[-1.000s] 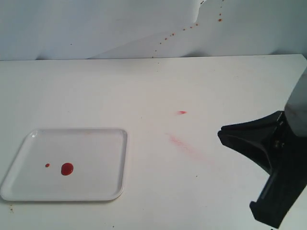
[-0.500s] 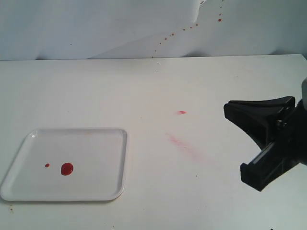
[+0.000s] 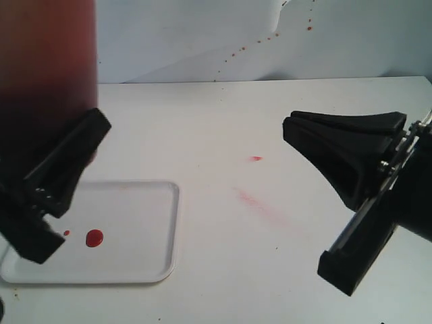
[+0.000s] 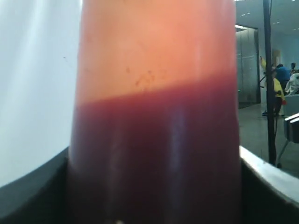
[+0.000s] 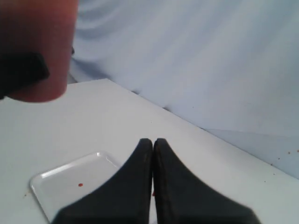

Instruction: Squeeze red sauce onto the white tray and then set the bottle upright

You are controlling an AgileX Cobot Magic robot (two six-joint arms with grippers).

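On the table: a white top; the white tray lies flat on its left side in the exterior view.
White tray: glossy, rectangular, with rounded corners and a low raised rim; it holds two spots of sauce.
Bottle: held up off the table in my left gripper, in front of the tray's left end in the exterior view; a translucent orange cylinder, blurred by closeness.
Bottle contents: dark liquid fills the lower part, its surface line slightly slanted in the left wrist view; above it the wall glows orange.
Left gripper: my jaws clamp the bottle's body from both sides.
Right gripper: my jaws are pressed together, holding nothing, above the table's right side, well apart from the tray.
Red sauce: a round glossy blob on the tray floor, about at the middle.
Drop: a tiny red dot near the blob, also on the tray.
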